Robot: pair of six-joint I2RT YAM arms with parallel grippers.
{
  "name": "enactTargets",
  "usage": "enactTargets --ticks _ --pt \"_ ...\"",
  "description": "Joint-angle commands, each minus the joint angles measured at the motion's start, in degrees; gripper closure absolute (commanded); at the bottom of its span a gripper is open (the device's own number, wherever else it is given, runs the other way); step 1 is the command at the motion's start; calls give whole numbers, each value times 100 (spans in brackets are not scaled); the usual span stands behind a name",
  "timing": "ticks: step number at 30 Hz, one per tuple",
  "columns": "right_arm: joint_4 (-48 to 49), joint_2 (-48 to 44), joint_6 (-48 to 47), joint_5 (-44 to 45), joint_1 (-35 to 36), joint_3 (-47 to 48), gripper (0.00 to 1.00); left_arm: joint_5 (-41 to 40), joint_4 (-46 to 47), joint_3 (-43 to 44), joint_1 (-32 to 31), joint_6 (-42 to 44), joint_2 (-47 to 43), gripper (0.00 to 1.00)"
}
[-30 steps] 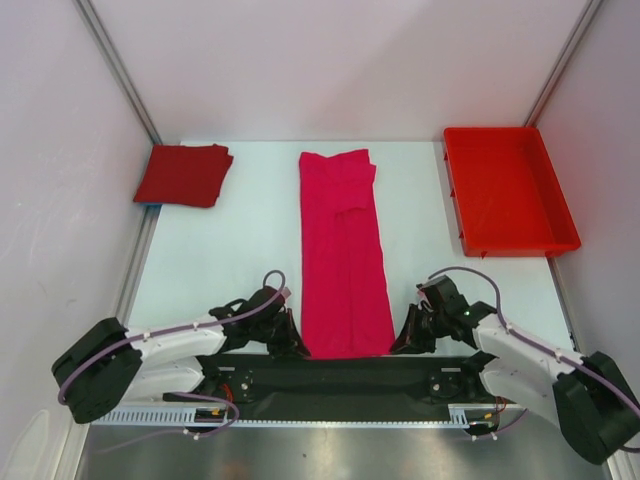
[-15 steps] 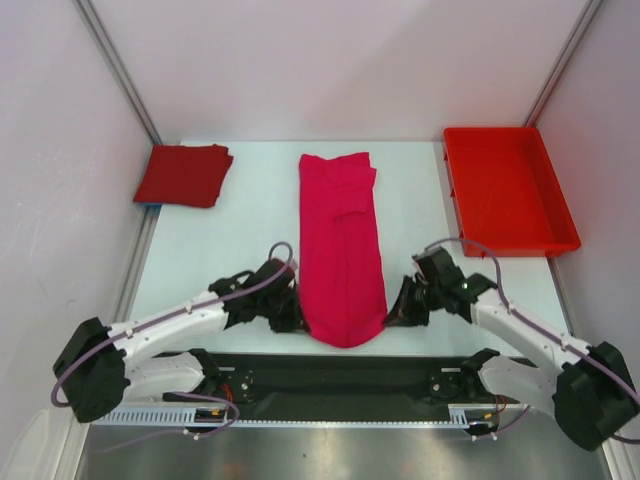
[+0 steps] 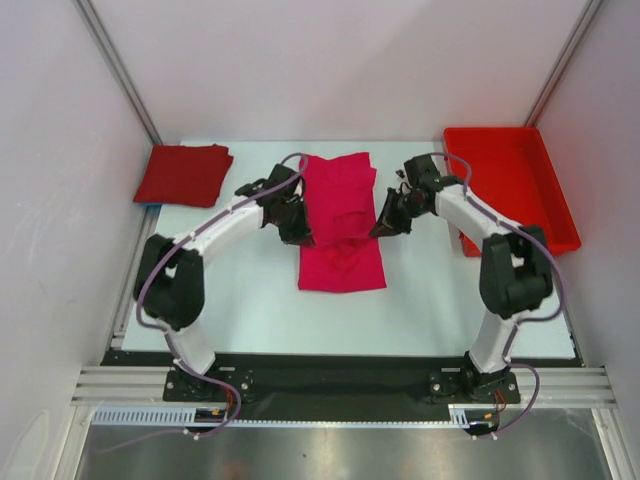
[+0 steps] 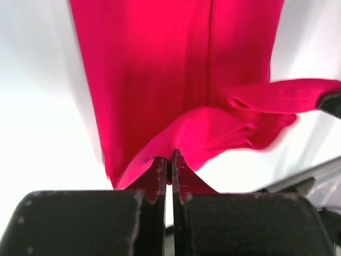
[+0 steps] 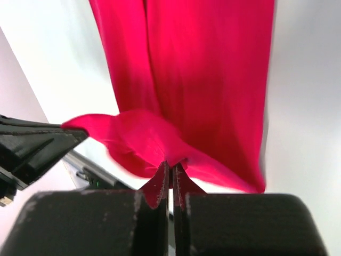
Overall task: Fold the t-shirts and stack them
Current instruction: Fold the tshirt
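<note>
At desk [image 3: 230, 290] centre, holding magenta t-shirt [image 3: 342, 265] half-doubled, near hem lifted over far half. Clenching left claw [image 4: 171, 160] and right claw [image 5: 170, 168] on that hem, one corner each. Risking a skewed or bunched fold by releasing unevenly or losing such a thin bite. Not seeing hem alignment under claws. Leaving crimson t-shirt [image 3: 184, 175] folded far left.

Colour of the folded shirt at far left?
Folded shirt: dark crimson, plain; top external view shows it best.
</note>
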Motion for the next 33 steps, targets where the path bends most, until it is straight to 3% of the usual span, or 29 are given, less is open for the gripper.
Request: enactTargets --ticks 1,6,20,27,33 --pt "-366 726 -456 -249 -154 937 100 130 -390 967 242 531 708 100" --pt "-392 1464 -570 -319 -347 1579 100 227 -479 1671 463 566 1509 100" --pt "-436 2546 -650 -566 -515 2600 100 447 -101 2084 894 364 2195 100" --pt "-462 2862 -676 -592 -576 2985 86 412 -180 2392 964 312 2494 97" --pt "-673 3249 -676 -583 -699 3627 75 280 -22 2515 1131 223 2547 77"
